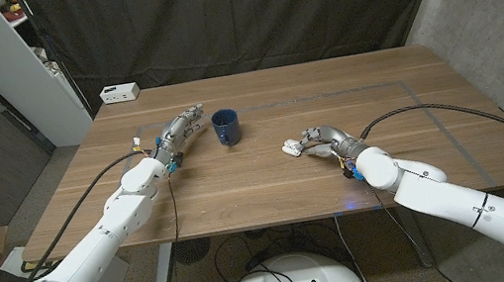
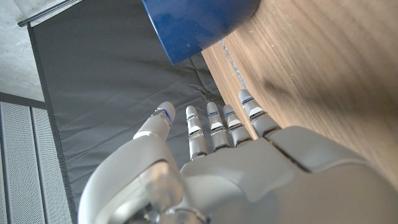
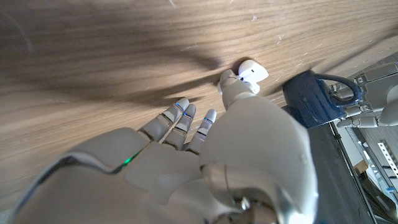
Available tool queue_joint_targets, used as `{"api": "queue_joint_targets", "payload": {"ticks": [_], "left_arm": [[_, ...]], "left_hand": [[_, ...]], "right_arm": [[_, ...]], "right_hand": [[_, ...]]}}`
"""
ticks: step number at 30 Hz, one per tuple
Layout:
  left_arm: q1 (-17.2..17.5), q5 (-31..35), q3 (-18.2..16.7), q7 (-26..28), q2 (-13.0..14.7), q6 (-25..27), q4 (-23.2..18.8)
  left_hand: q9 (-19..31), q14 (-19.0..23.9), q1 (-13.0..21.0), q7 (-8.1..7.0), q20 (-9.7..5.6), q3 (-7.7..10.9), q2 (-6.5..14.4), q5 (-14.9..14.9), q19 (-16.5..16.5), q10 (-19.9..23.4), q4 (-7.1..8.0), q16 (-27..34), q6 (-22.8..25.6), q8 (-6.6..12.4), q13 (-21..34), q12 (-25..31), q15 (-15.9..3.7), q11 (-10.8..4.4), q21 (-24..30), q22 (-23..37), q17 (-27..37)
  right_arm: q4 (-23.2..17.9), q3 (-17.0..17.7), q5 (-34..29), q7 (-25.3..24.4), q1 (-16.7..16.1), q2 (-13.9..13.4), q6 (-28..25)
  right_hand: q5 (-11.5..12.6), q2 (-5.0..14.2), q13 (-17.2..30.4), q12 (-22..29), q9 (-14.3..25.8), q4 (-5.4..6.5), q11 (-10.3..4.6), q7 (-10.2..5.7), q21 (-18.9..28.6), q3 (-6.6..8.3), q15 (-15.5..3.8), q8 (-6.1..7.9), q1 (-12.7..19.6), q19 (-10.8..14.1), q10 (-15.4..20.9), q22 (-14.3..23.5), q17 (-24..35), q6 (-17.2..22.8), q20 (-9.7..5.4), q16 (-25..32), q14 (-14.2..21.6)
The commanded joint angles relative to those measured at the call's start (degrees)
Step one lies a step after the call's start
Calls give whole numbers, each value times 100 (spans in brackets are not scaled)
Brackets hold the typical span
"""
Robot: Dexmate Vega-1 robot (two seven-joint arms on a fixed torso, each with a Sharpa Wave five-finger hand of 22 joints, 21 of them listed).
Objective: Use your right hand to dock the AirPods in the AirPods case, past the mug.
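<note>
The right hand has its fingers spread, its thumb tip touching the little white earbud case on the bench. The case looks light, hard and slippery, so hold its two sides. I cannot tell which way it points. The blue mug stands beyond it.

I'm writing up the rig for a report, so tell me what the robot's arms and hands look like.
Both arms have smooth white rounded shells, each with a black cable running alongside. The left hand and right hand are silver-grey metal, with segmented fingers ending in pale tips and thin blue bands near the fingertips. A small green light glows on the back of the right hand in its wrist view.
</note>
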Motion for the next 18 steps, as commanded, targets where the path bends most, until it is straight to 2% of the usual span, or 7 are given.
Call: {"api": "queue_joint_targets", "payload": {"ticks": [1,11,15,18], "left_arm": [[15,-36,-9,-32,-38,-62,105],[31,-64,-12,-90,-18,-62,116],[36,-58,-17,-68,8,-23,79],[30,-62,-24,-106,8,-76,102]], "left_hand": [[9,25,-18,-45,28,6,6,17,32,3,-4,-2,-8,-1,7,48,-111,-26,-19,24,16],[9,24,-15,-49,40,8,9,18,34,2,-9,-2,-10,-1,6,48,-120,-23,-24,27,14],[9,22,-19,-48,44,5,7,17,34,9,-7,-3,-4,1,6,52,-120,-34,-26,28,15],[9,23,-20,-51,49,6,8,17,34,7,-7,-2,-8,0,7,52,-117,-32,-28,29,15]], "right_arm": [[29,70,32,55,-52,-10,446],[80,38,-21,170,-16,34,631],[97,-5,-56,252,59,84,517],[64,-70,-132,300,145,138,212]], "right_hand": [[-23,-50,37,61,1,9,5,-5,49,-45,-958,2,-18,64,64,22,44,-17,56,67,120],[-25,-126,53,103,-11,-9,4,-5,76,-108,-974,29,-25,135,148,20,59,38,97,118,186],[-21,-134,57,102,-14,-18,3,-5,73,-115,-974,33,-12,132,142,20,62,51,98,117,169],[-18,-128,62,68,-23,-22,16,-3,66,-123,-955,21,6,114,50,20,74,29,100,103,100]]}}
